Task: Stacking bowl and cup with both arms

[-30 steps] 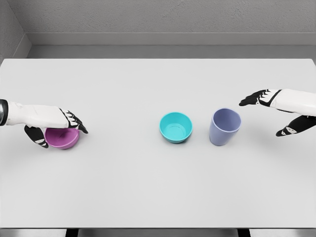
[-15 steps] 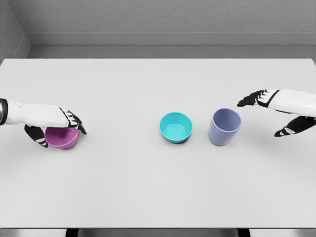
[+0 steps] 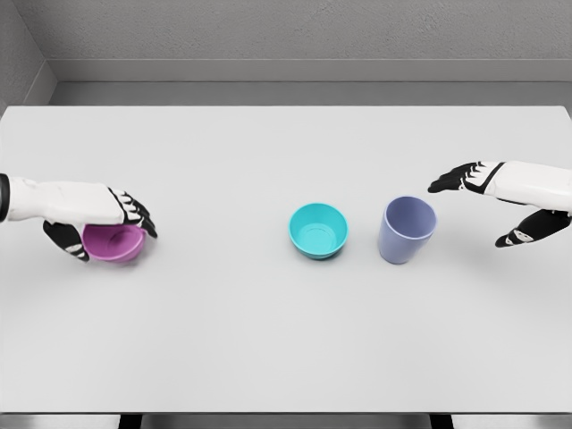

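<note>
Stacking setup on a wide white desk (image 3: 268, 340), two robot hands engaged.
Left robot hand (image 3: 105, 229) clamped over the small magenta plastic bowl (image 3: 114, 243) at desk's left; that rim-pinch may slip if tilted. Right robot hand (image 3: 487, 201), fingers spread, holding nothing, near the lavender plastic cup (image 3: 407, 230); a glancing approach could topple it into the turquoise plastic bowl (image 3: 317, 230) just beside.
</note>
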`<state>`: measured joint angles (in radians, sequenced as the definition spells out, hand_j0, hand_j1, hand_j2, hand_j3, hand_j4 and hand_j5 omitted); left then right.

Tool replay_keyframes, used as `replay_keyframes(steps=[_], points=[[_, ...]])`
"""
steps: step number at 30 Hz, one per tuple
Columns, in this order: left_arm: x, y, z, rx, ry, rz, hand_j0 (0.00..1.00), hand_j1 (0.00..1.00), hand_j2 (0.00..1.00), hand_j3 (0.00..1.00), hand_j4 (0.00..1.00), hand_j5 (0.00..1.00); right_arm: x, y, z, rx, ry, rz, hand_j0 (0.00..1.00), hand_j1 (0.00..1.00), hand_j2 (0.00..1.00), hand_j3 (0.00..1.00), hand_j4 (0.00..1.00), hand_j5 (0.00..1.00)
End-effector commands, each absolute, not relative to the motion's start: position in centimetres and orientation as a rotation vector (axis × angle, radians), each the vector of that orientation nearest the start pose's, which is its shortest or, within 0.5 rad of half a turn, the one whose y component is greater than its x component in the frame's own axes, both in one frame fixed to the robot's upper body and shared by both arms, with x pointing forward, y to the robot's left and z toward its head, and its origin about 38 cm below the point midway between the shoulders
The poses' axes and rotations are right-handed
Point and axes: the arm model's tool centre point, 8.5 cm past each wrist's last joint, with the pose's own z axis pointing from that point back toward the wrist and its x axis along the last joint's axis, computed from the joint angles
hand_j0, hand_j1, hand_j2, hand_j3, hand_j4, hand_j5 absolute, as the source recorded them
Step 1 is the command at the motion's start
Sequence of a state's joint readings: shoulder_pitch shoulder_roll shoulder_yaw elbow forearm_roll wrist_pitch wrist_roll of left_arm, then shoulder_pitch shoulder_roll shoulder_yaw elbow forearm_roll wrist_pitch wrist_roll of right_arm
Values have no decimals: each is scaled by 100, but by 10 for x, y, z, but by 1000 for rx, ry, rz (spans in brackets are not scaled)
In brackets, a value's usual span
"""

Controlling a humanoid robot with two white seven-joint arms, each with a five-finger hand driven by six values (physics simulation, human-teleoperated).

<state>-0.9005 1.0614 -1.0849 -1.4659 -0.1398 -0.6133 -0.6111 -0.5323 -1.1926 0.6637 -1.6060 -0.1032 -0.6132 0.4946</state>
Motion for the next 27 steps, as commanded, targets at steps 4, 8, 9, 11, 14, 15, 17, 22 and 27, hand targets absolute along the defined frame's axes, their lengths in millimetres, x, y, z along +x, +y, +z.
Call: replay_keyframes(steps=[4, 8, 9, 11, 14, 15, 17, 22, 27], points=[[408, 339, 217, 170, -1116, -2238, 85, 85, 85, 85, 85, 85, 372, -370, 254, -141, -1466, 1872, 100, 100, 100, 100, 100, 100], [409, 333, 219, 171, -1131, -2248, 85, 85, 85, 85, 85, 85, 374, -364, 251, -128, -1486, 1863, 100, 100, 100, 100, 100, 100], [409, 332, 219, 169, -1133, -2251, 85, 85, 85, 85, 85, 85, 375, -362, 250, -123, -1495, 1859, 100, 100, 100, 100, 100, 100], [409, 331, 221, 174, -1136, -2253, 85, 85, 85, 85, 85, 85, 376, -360, 250, -120, -1504, 1855, 100, 100, 100, 100, 100, 100], [409, 327, 224, 175, -1147, -2263, 85, 85, 85, 85, 85, 85, 376, -360, 249, -119, -1506, 1851, 100, 100, 100, 100, 100, 100], [409, 326, 224, 173, -1150, -2267, 85, 85, 85, 85, 85, 85, 378, -361, 247, -120, -1508, 1842, 100, 100, 100, 100, 100, 100], [408, 321, 226, 168, -1164, -2277, 85, 85, 85, 85, 85, 85, 380, -363, 245, -122, -1505, 1832, 100, 100, 100, 100, 100, 100], [410, 313, 228, 166, -1184, -2287, 85, 85, 85, 85, 85, 85, 380, -369, 244, -127, -1483, 1829, 100, 100, 100, 100, 100, 100], [413, 304, 229, 163, -1203, -2297, 85, 85, 85, 85, 85, 85, 379, -373, 240, -97, -1374, 1907, 100, 100, 100, 100, 100, 100]])
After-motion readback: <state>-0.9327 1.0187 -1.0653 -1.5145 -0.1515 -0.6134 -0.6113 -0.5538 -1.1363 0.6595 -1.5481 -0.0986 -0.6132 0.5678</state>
